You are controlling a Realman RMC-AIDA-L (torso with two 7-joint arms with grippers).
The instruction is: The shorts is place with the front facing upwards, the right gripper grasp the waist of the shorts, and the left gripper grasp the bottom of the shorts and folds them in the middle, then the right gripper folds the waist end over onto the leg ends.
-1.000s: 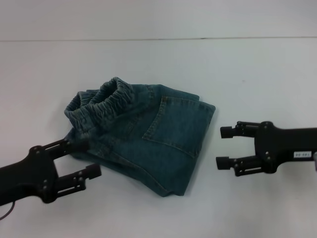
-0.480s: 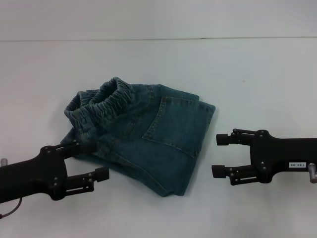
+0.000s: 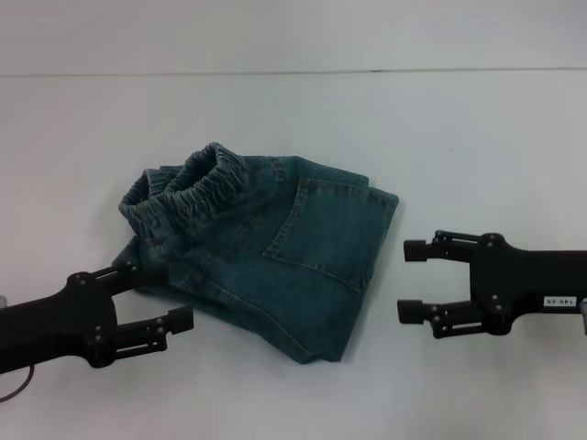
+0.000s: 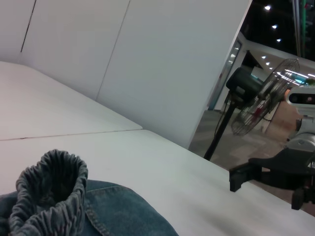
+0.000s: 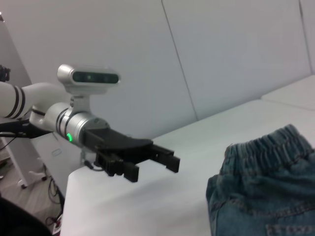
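On the white tabletop (image 3: pixel 477 128), toward its left half, the shorts (image 3: pixel 275 247) lay already doubled into a compact bundle, the waist (image 3: pixel 188 188) heaped up on the far-left part with its elastic standing ruffled, a pocket facing upward. Judging by that stack, the folds looked done, which would explain why neither claw held cloth.

The left gripper (image 3: pixel 151 298) hovered well above the near-left corner of the bundle, its arm reaching in from the near-left edge and lying almost flat over the table. Its fingers stood apart; the far one hovered above the denim edge, not touching it, the near one was clear of it, and nothing was pinched between them. From the left wrist view the waist rose just ahead, upright and gathered.

The right gripper (image 3: pixel 413 278) hovered off the right side of the shorts, apart from the cloth, pointing toward it with the arm level and coming in from the right edge. Its fingers were spread too, empty, the white label showing on the body behind.
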